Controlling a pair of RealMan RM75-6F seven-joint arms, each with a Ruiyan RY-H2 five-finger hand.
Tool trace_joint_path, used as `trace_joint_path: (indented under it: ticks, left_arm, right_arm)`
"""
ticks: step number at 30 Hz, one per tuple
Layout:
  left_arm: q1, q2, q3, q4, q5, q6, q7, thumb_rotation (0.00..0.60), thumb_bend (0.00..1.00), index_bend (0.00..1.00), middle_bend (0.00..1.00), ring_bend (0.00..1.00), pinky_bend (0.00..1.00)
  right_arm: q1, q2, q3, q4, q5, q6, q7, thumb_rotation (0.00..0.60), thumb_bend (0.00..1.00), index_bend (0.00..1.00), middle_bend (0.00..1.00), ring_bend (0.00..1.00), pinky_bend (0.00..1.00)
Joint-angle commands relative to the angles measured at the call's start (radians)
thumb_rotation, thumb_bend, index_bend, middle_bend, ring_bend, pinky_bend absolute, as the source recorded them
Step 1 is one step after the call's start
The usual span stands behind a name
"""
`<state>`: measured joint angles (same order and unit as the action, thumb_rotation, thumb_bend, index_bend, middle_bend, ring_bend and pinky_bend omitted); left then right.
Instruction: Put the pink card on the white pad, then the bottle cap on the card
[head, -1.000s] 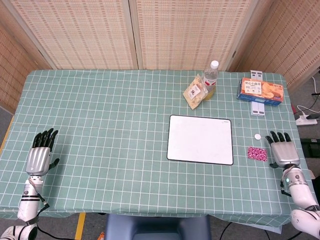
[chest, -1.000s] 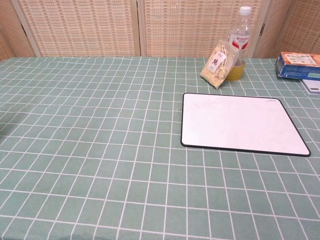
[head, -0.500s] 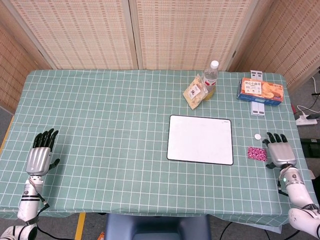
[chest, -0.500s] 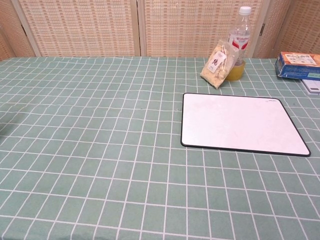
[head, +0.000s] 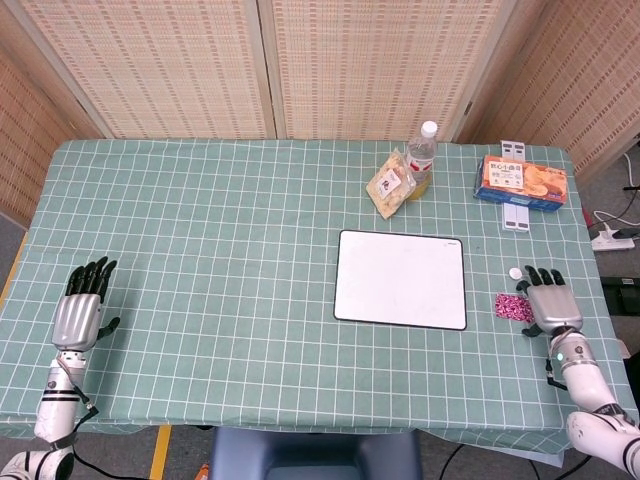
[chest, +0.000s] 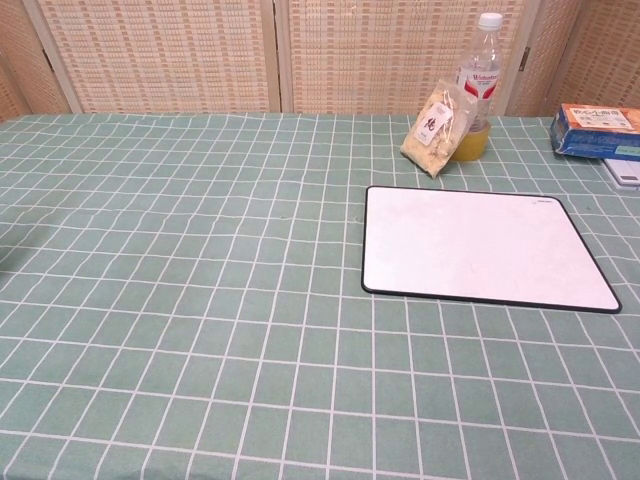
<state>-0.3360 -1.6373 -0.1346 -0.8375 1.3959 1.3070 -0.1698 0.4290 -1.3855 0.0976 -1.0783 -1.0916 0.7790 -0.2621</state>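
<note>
Right robot hand (head: 553, 308) lies palm-down on the tabletop (head: 220, 250) near its right edge, fingers spread, holding nothing. Pink card (head: 513, 307) lies flat just to the left of that hand, right at its thumb side; touching or a hair apart, cannot tell. Bottle cap (head: 515, 272), small and white, sits just ahead of the card and slightly left of the right hand's fingertips (head: 541, 273), apart from them. White pad (head: 401, 279) with a dark border lies further left of the right hand, close beside the card and cap, its surface bare. Left robot hand (head: 78, 312) rests well apart at the opposite side, near the left edge, fingers spread and pointing away from the robot, nothing in it. Beyond the pad, far side of the tabletop: a clear bottle (head: 423, 157) with a yellow tape roll at its base, standing upright, a snack bag (head: 390, 185) leaning against it. Ahead of the right hand, a biscuit box (head: 520, 181) lies on a white holder (head: 516, 215). Chest view shows pad, bottle, bag and box, neither hand.
</note>
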Motion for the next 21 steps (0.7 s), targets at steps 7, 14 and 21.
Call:
trace_joint_path:
  ticks: [7, 14, 21]
  left_arm:
    - [-0.001, 0.002, 0.001, 0.0, 0.001, -0.002, -0.008, 0.6, 0.16, 0.0, 0.0, 0.0, 0.0]
    - [-0.001, 0.003, 0.002, -0.001, 0.001, -0.006, -0.01, 0.6, 0.16, 0.0, 0.0, 0.0, 0.0]
    - [-0.002, 0.003, 0.003, 0.0, 0.001, -0.009, -0.013, 0.6, 0.16, 0.0, 0.0, 0.0, 0.0]
  right_arm:
    - [0.017, -0.006, 0.007, 0.003, 0.029, -0.012, -0.014, 0.6, 0.0, 0.31, 0.0, 0.0, 0.0]
    - [0.029, -0.018, 0.007, 0.02, 0.056, -0.025, -0.032, 0.6, 0.0, 0.33, 0.0, 0.0, 0.0]
    - [0.038, -0.026, 0.004, 0.031, 0.063, -0.038, -0.027, 0.6, 0.0, 0.35, 0.0, 0.0, 0.0]
